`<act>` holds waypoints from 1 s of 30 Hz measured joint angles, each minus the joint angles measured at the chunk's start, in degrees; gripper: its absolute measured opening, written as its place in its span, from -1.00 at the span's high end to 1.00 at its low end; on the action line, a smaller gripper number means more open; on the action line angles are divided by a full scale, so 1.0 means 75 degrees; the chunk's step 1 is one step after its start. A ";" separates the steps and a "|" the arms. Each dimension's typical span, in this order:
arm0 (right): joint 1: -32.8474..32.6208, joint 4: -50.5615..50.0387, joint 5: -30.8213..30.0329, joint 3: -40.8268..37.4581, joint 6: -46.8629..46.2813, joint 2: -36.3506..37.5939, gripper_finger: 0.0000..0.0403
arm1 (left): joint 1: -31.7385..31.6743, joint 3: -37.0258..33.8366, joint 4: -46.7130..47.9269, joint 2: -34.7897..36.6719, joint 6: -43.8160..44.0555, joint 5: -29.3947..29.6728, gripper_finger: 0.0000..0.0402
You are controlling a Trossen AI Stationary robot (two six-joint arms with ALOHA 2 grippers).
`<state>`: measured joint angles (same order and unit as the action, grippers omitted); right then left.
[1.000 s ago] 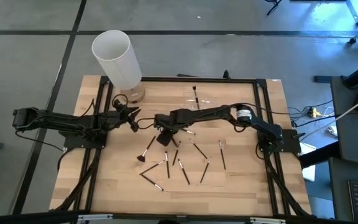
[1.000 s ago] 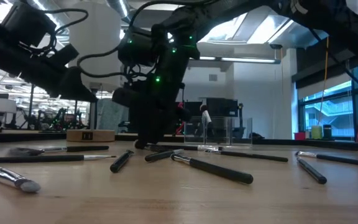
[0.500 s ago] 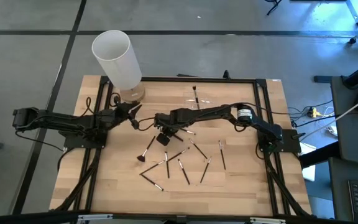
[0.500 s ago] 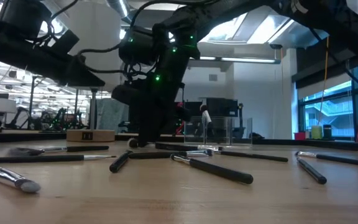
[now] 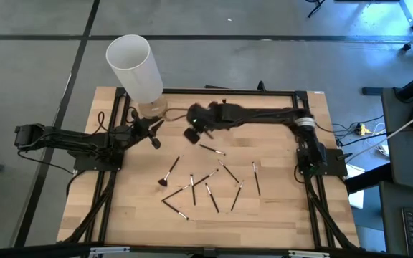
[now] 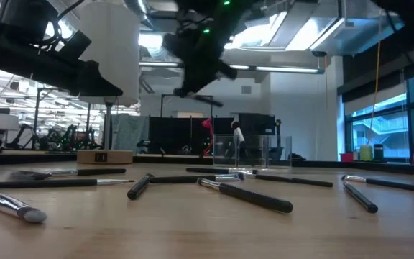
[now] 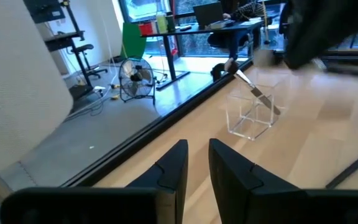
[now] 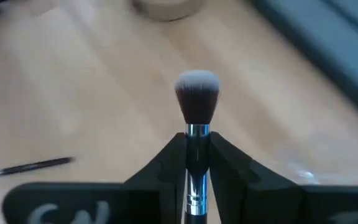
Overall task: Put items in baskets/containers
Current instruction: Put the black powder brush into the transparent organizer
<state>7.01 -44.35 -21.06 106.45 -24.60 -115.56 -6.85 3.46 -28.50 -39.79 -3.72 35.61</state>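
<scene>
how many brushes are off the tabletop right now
2: one brush clamped in the right gripper, raised above the table; a second brush leaning in the clear organizer. Others may hide under the arm.

Tall white cylinder (image 5: 136,67) (upright), round wooden base under it, wooden table (image 5: 278,218)

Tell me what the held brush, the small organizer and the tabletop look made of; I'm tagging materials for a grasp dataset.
Brush in the right gripper: soft, probably synthetic bristles, dark with pale tips; a shiny silver ferrule, likely metal.
Organizer: clear hard plastic, since the tabletop shows through its walls.
Tabletop: light wood, with plank seams and grain, matte.
</scene>
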 joint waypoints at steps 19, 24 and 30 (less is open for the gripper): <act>0.1522 0.9171 -0.1056 -0.7752 0.1953 0.3612 0.72 | -0.0008 0.0000 -0.0439 0.0000 0.0124 -0.0218 0.71; 0.1715 0.9923 -0.1051 -0.8573 0.1718 0.3610 0.71 | -0.0007 0.0000 -0.0439 -0.0001 -0.0151 -0.0212 0.71; 0.1814 0.9983 -0.1049 -0.8839 0.1508 0.3610 0.70 | -0.0017 0.0000 -0.0484 0.0000 -0.0272 -0.0162 0.71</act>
<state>20.61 30.52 -28.93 40.16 -13.29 -88.49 -6.98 3.46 -32.13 -39.79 -5.76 34.40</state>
